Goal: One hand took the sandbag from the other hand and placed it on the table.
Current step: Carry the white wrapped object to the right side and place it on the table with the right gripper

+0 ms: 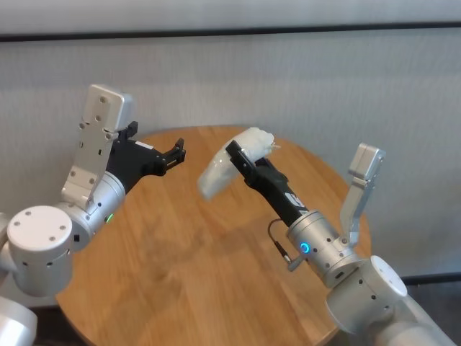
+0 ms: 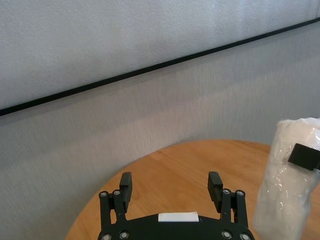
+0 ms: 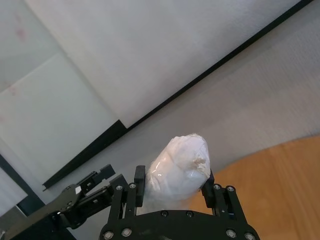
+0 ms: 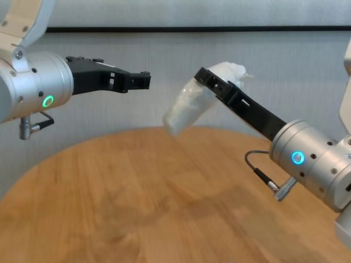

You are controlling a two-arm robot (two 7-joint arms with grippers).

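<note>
Here the black two-finger right gripper [image 1: 241, 155] with the blue ring clamps the small white lumpy sandbag [image 1: 229, 169] near its knotted end, high above the round light-brown wooden table [image 1: 187, 259]. The green-ringed left gripper [image 1: 176, 153] hangs nearby, jaws spread and empty. The bag's drooping, unsupported end could slip free during lowering.

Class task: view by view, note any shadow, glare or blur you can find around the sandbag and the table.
Head view: soft arm shadows on the table. Left wrist view: shiny highlights on the sandbag. Right wrist view: right gripper sharp, left gripper beyond softer. Chest view: faint sheen on the wood.
</note>
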